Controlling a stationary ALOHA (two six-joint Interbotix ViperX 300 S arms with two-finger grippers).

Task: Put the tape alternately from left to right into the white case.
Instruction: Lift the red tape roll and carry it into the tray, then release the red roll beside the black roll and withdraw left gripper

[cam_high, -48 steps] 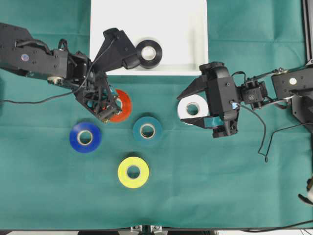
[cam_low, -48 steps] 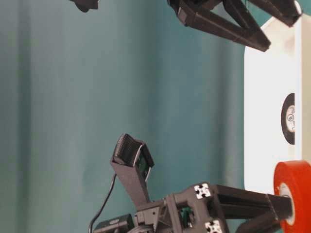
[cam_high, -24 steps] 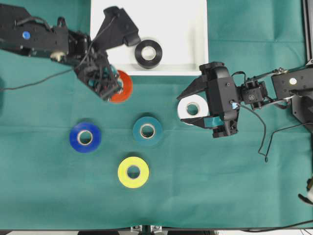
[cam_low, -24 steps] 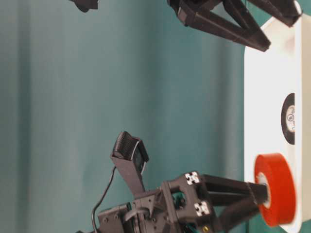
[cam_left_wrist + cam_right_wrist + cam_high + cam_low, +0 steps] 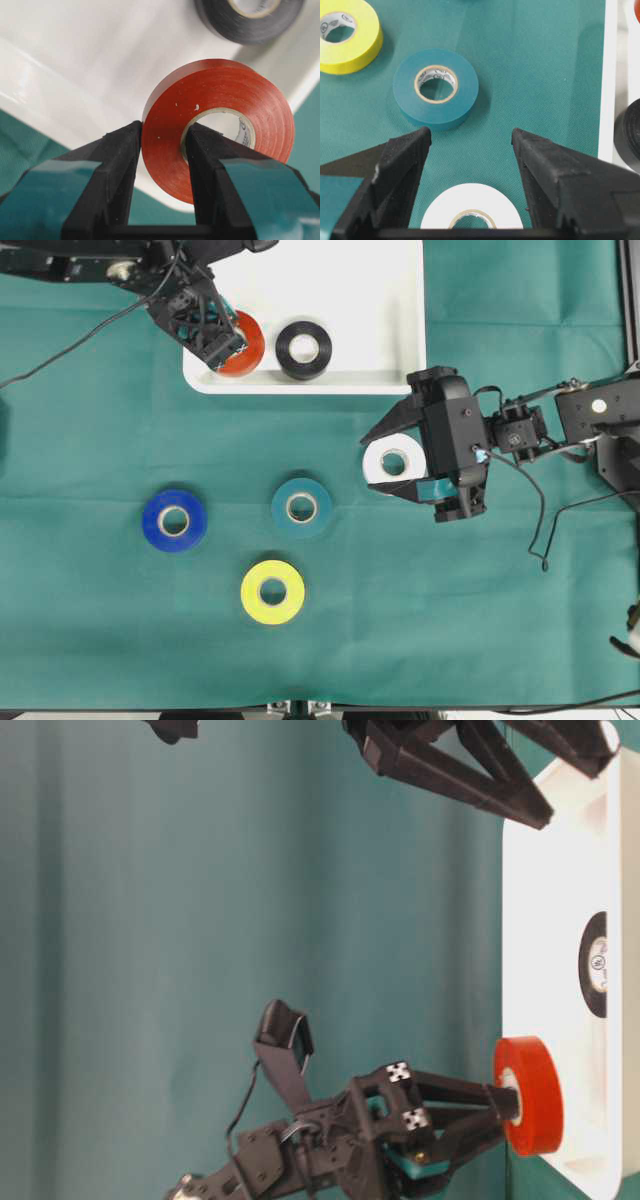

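Overhead view: a green cloth [image 5: 420, 640] covers the table, with the white case [image 5: 400, 300] at its far edge. Inside the case lies the black roll [image 5: 304, 349]. Just beside that roll, over the case's near corner, the left gripper [image 5: 226, 348] is clamped on the red roll [image 5: 247, 340], one finger [image 5: 210, 165] through its core and the other outside; the roll hangs clear of the case floor. Near the case's other corner, the right gripper [image 5: 385, 462] stands wide apart around the white roll [image 5: 393, 462] on the cloth. Farther from the case lie the blue roll [image 5: 174, 521], teal roll [image 5: 302, 507] and yellow roll [image 5: 272, 591].
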